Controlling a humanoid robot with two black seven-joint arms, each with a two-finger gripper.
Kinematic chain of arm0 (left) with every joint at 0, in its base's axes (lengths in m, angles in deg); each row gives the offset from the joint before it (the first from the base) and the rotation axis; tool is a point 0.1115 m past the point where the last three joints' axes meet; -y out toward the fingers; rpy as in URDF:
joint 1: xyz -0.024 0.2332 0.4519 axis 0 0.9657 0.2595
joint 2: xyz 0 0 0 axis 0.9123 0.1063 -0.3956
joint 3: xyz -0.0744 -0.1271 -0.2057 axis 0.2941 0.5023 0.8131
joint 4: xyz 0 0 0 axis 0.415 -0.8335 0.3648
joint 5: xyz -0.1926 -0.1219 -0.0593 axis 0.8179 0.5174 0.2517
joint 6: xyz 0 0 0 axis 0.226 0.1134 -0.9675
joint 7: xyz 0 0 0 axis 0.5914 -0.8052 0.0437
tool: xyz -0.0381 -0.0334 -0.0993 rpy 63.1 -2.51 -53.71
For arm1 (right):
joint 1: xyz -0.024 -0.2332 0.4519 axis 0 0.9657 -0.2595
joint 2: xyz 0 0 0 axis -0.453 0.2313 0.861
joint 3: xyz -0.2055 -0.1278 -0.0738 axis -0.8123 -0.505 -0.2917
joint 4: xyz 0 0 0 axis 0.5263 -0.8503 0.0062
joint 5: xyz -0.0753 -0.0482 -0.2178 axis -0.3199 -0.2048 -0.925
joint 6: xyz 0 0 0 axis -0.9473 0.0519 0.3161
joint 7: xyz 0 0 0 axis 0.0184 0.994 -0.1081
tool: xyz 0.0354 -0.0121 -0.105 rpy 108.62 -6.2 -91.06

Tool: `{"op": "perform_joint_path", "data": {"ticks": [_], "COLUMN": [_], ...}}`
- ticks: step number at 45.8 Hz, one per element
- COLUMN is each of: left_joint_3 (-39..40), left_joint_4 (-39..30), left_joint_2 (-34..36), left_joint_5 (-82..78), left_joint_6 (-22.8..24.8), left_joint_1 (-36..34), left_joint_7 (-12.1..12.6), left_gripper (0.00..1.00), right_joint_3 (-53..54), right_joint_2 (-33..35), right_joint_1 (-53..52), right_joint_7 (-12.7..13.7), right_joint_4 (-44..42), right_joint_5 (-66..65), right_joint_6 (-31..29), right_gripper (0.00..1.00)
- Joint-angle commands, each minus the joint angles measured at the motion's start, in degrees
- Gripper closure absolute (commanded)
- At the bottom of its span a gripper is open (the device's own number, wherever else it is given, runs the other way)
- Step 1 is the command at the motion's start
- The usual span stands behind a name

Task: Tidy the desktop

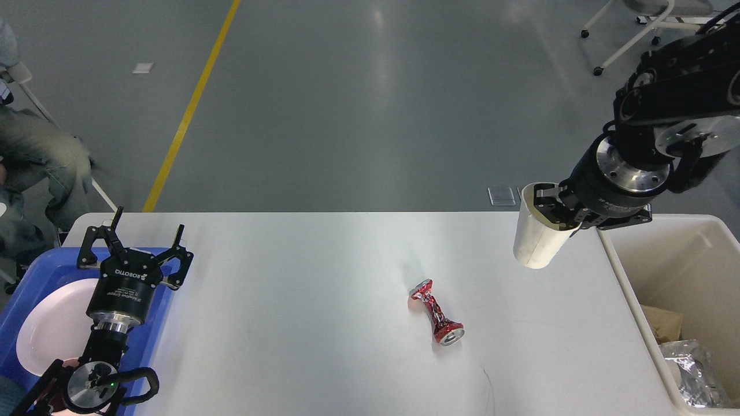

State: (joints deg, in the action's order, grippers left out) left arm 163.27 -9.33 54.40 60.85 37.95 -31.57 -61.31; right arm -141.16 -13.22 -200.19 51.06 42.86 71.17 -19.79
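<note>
**Room and surroundings**

Grey, smooth floor [358, 115] with soft light reflections. One yellow line [188, 110] painted diagonally across it. Small pale floor plate [141, 68] at left; another [501, 196] by the far table edge. White wheeled chair frame [642, 29], upper right. Seated person [29, 162], left edge.
</note>
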Motion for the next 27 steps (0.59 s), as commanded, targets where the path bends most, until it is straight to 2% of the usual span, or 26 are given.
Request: {"op": "perform_joint_path", "data": {"ticks": [1, 7, 17, 27], "left_joint_3": [0.0, 0.0, 0.0, 0.0], "left_joint_4": [0.0, 0.0, 0.0, 0.0], "left_joint_2": [0.0, 0.0, -0.1, 0.0], "left_joint_5": [0.0, 0.0, 0.0, 0.0], "left_joint_6": [0.0, 0.0, 0.0, 0.0], "left_joint_1": [0.0, 0.0, 0.0, 0.1], "left_joint_7": [0.0, 0.0, -0.1, -0.1], "left_gripper": [0.04, 0.04, 0.04, 0.04], "right_joint_3": [-4.6, -7.8, -6.5, 4.0], "right_joint_2": [3.7, 11.3, 22.9, 30.1], "right_joint_1": [3.1, 9.8, 24.6, 46.3], "right_joint_7": [0.0, -0.1, -0.1, -0.2], "right_joint_4": [-1.3, -6.2, -19.6, -37.9], "right_joint_5": [0.7, -0.1, -4.0, -4.3], "right_joint_6": [4.0, 7.1, 7.5, 8.8], "right_gripper": [1.00, 1.00, 1.00, 1.00]}}
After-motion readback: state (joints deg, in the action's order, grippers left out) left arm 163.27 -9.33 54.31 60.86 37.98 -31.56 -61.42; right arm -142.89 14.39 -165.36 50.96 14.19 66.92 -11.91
